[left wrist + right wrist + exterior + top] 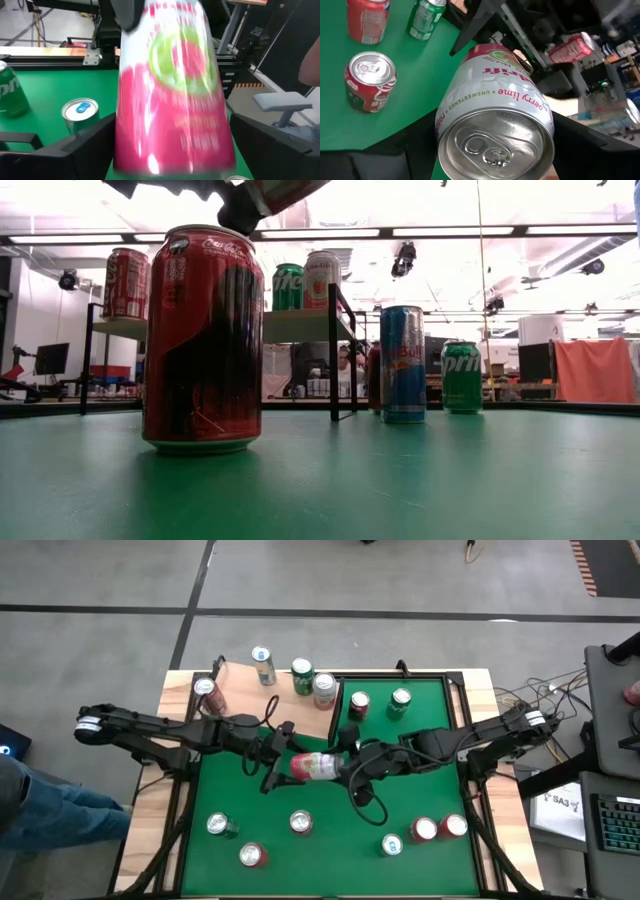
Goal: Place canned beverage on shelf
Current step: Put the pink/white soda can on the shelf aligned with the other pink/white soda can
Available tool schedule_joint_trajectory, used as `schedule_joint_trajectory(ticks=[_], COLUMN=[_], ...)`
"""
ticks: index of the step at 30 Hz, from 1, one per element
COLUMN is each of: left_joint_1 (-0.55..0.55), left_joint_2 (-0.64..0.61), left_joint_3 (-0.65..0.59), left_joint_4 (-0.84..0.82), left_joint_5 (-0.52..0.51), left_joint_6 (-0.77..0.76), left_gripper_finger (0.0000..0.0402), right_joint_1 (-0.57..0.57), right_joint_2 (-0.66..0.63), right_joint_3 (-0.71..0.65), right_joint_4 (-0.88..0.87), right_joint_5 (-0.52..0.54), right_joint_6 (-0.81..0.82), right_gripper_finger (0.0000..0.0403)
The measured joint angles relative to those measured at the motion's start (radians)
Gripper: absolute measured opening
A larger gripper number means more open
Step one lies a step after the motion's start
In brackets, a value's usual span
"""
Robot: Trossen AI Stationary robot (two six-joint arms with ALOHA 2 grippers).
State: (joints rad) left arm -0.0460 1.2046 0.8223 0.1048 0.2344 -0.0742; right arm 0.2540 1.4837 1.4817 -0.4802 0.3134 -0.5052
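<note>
Green felt covers the table (330, 790), which sits on a pale wooden base over a grey concrete floor. Both dark arms reach inward from the table's sides and meet over its middle, forearms nearly level. Between them lies a white-and-pink berry lime sparkling-water can (312, 766), tipped on its side above the felt. The right end effector (345, 764) grips the can at its silver lid end, fingers on either side of the smooth aluminium wall. The left end effector (283, 762) stands at the can's base end with its fingers spread wide on either side of the body; whether they touch it cannot be told. In the right wrist view the can (495, 125) shows its pull-tab top and pink lettering.

At the table's far left stands the pale wood-grain shelf (240, 695) on thin dark uprights, carrying several upright cans. Other cans stand scattered on the felt, among them a glossy red cola can (203, 338) close to the low camera.
</note>
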Motion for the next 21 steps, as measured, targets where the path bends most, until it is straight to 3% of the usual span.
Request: schedule_joint_trajectory(ticks=[9,17,21], left_joint_1=[0.000,-0.001,-0.002], left_joint_2=[0.058,0.059,0.045], left_joint_3=[0.000,0.000,0.000], left_joint_4=[0.011,0.015,0.015], left_joint_5=[0.002,-0.044,-0.079], left_joint_6=[-0.047,-0.056,-0.062], left_gripper_finger=[0.0341,0.0274,0.0274], right_joint_1=[-0.002,-0.002,-0.002], right_joint_2=[0.044,0.041,0.039], right_joint_3=[0.000,0.001,0.002], right_joint_4=[0.048,0.050,0.052], right_joint_5=[0.005,0.025,0.028], right_joint_6=[-0.047,-0.059,-0.053], right_gripper_finger=[0.0288,0.0288,0.0312])
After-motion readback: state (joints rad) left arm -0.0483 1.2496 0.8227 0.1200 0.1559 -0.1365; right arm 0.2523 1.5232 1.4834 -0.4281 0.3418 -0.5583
